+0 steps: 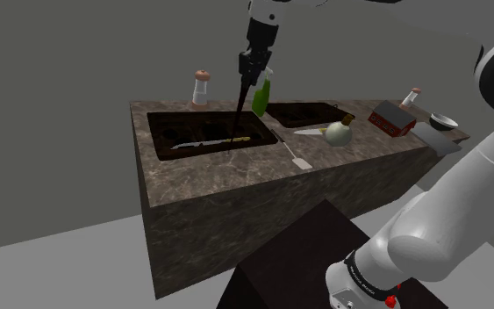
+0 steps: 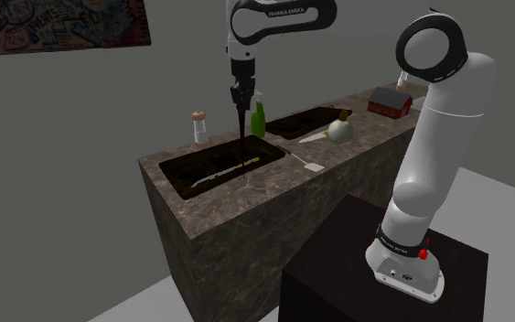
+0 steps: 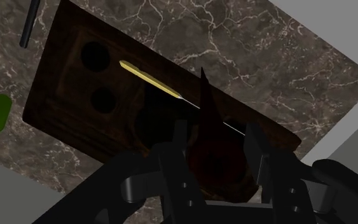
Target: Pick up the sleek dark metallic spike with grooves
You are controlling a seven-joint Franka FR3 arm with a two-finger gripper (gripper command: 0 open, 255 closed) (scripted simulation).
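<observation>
**A:** What was closest?
**B:** The black gripper [image 3: 215,137], fingers clamped on the dark spike [image 3: 206,102].
**A:** Which way did it point?
**B:** Straight down, long axis upright, tip over the sink basin [image 1: 161,132] in a brown marbled counter [image 1: 236,180]; grey walls [image 1: 60,88] behind.

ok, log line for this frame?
gripper: shut on dark spike | dark spike: upright, tip over recess | knife: flat in recess

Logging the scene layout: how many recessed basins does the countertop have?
2. One basin lies below the gripper holding the dark spike, a knife inside it; the other basin sits toward the shoulder view's right, by the green bottle. None seems hidden.
</observation>
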